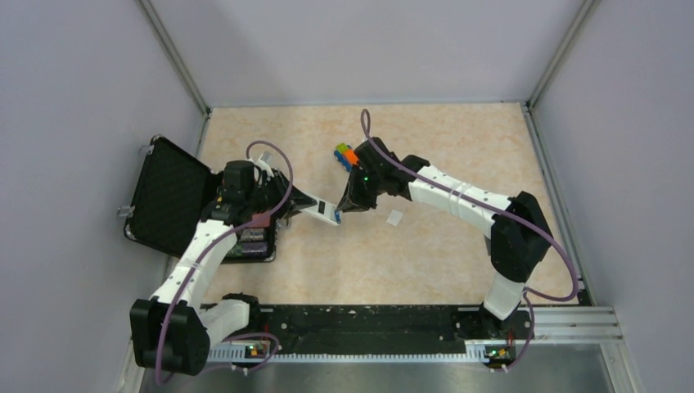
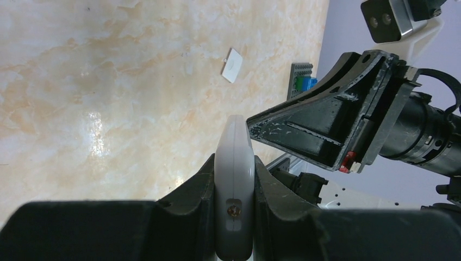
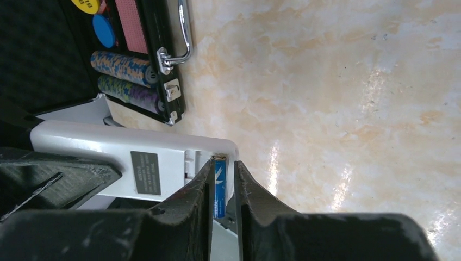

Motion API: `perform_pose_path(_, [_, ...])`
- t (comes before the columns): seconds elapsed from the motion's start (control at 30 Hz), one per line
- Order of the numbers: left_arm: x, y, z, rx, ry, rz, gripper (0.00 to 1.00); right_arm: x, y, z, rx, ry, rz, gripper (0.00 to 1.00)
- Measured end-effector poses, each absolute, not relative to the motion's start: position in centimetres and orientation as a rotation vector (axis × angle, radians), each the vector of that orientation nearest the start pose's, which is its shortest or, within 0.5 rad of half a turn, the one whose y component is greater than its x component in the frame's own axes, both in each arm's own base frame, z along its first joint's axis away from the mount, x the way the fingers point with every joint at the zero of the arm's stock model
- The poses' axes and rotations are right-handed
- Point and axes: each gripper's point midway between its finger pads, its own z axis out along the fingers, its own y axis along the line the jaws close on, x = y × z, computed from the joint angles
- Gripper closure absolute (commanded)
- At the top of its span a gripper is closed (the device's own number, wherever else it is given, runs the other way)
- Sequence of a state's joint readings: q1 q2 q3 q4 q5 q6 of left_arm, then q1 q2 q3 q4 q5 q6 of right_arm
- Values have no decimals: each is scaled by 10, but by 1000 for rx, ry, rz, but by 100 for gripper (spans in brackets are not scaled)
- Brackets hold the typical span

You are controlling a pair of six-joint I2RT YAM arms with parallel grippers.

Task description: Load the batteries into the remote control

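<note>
Marbled table (image 1: 409, 262): open black case (image 1: 168, 201) left, toy car (image 1: 347, 155), white tab (image 1: 394, 218).

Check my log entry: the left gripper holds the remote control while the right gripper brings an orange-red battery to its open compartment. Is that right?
One detail is off. The battery between the fingers of the right gripper is blue, not orange-red. The right wrist view shows it at the open compartment of the remote control. The rest stands: the left gripper holds the remote control.
</note>
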State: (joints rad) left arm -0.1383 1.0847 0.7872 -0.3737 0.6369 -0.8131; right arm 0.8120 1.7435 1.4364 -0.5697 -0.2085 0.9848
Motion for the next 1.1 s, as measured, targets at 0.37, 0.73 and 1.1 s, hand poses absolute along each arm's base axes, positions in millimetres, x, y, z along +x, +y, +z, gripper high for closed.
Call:
perform_pose_path(0.37, [265,-167,187,-425,2334,-1202,100,254,376,149,99,2744,904,64])
perform_pose_path(0.73, [265,-166,187,-429,2336,-1197,100,254,378,144,92,2754,904,71])
perform_pose_path(1.1, [266,-165,186,-438,2334,-1194,100,258,379,142,126,2732,900,47])
